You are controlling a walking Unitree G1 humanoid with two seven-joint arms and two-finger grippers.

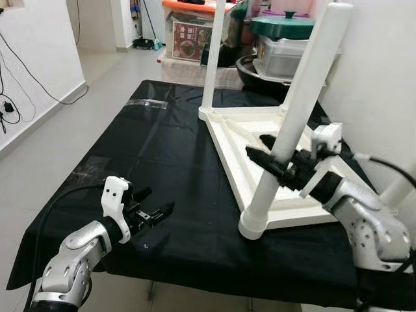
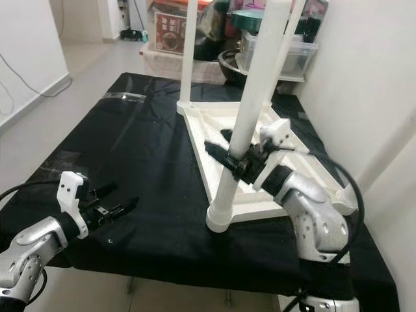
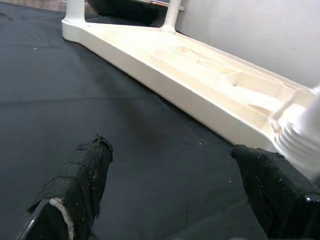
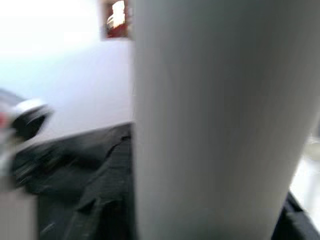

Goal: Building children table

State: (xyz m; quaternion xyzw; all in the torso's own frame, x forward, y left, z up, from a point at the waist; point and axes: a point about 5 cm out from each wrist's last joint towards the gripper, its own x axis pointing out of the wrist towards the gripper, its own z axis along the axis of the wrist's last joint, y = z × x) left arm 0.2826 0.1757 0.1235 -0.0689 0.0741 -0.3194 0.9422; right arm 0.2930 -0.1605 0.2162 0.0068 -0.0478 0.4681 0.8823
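A white children's table top (image 1: 229, 133) lies upside down on the black-covered table. White legs stand in it, among them two far ones (image 1: 213, 58) and a near one (image 1: 305, 84) that leans over the front corner socket (image 1: 255, 224). My right gripper (image 1: 258, 146) is shut on the near leg about halfway up, with a black finger on each side of it. That leg (image 4: 215, 120) looms close in the right wrist view. My left gripper (image 1: 156, 203) hovers open and holding nothing over the cloth at the front left, its fingers (image 3: 80, 175) aimed at the table top's rim (image 3: 200, 100).
The black cloth (image 1: 162, 149) covers the whole work table, with its edge close to me. Storage boxes and a pot with a green lid (image 1: 284, 26) crowd the back. A white wall (image 1: 383, 78) runs close on the right. Open floor (image 1: 45, 149) lies to the left.
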